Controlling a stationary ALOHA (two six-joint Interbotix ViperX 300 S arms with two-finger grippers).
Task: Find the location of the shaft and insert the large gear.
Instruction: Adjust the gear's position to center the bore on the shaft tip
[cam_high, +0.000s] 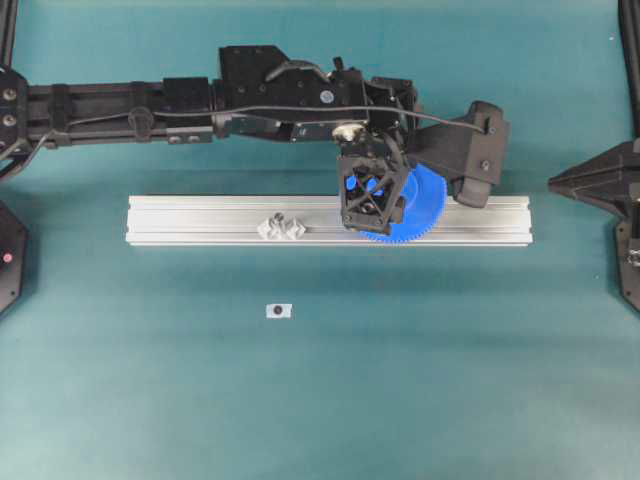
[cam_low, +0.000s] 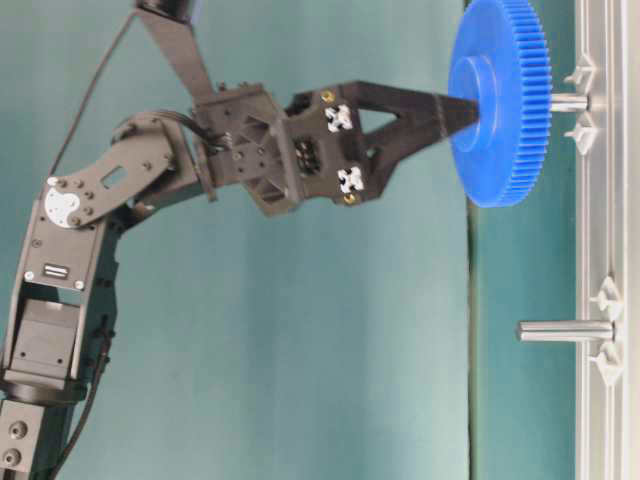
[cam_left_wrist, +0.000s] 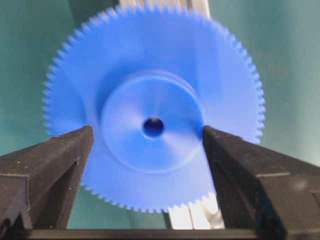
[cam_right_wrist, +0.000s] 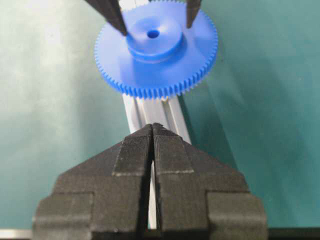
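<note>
The left gripper (cam_left_wrist: 150, 145) is gripping the gear (cam_left_wrist: 152, 107) by its raised hub, one black finger (cam_left_wrist: 55, 160) pressing on each side, jaws spread wide around it. In the table-level view the gear (cam_low: 497, 100) is sitting over a shaft (cam_low: 568, 101), whose grey tip is poking out between the gear and the rail (cam_low: 605, 200); whether the pin is already entering the centre hole I cannot tell. A second pin (cam_low: 565, 330) is standing bare further along the rail, well apart from the gear. From overhead, the gear (cam_high: 422, 210) is hanging over the right half of the rail (cam_high: 200, 220), and a small white tag (cam_high: 279, 311) is lying on the mat below. The right gripper (cam_right_wrist: 152, 131) is sitting back with its jaws pressed together on nothing, looking along the rail toward the gear (cam_right_wrist: 157, 55).
</note>
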